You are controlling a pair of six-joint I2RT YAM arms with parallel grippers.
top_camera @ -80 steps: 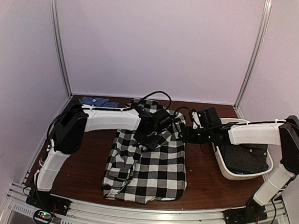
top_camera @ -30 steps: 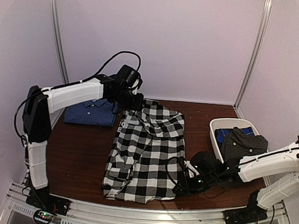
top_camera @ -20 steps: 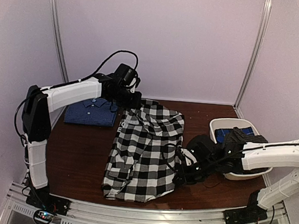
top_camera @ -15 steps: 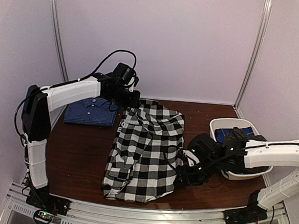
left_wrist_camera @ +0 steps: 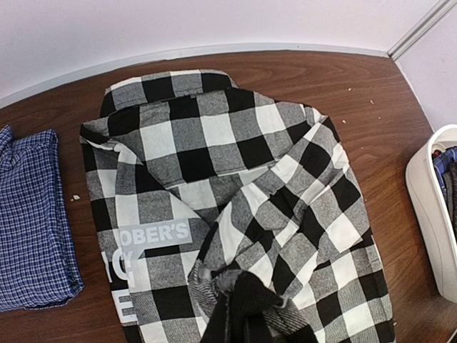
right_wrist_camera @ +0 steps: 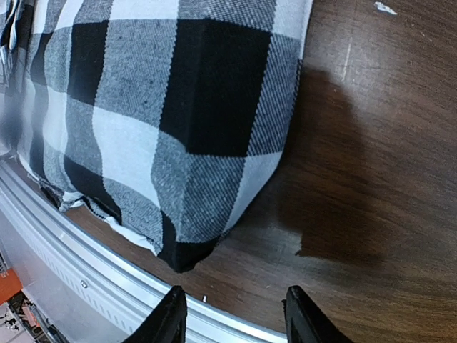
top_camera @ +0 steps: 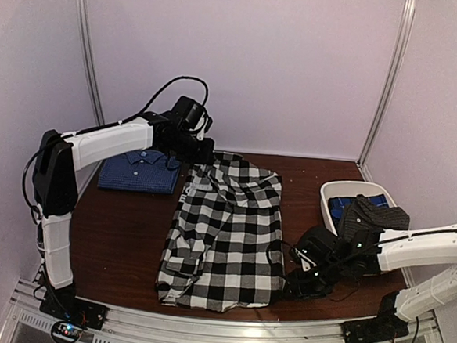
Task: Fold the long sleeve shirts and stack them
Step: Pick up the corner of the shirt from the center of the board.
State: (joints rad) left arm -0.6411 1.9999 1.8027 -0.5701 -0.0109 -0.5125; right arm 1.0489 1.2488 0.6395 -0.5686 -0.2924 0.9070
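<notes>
The black-and-white checked shirt [top_camera: 224,234] lies spread lengthwise on the brown table, also in the left wrist view [left_wrist_camera: 235,164]. My left gripper [top_camera: 196,153] is at its far left corner. It is shut on a bunch of the checked cloth, which hides its fingertips [left_wrist_camera: 239,311]. My right gripper [top_camera: 293,284] is open and empty, low over the table just right of the shirt's near right corner [right_wrist_camera: 182,250]; its fingertips [right_wrist_camera: 173,309] straddle bare wood. The dark blue shirt [top_camera: 138,171] lies folded at the back left. The charcoal shirt [top_camera: 374,217] sits in the basket.
The white oval basket [top_camera: 333,196] stands at the right, with something blue [top_camera: 341,204] under the charcoal shirt; its rim shows in the left wrist view [left_wrist_camera: 428,207]. The table's metal front rail [right_wrist_camera: 86,279] runs close below the right gripper.
My right gripper rose along the shirt's right edge, then dropped back, now right of the near corner. My left gripper has held its place at the far corner over the last second.
</notes>
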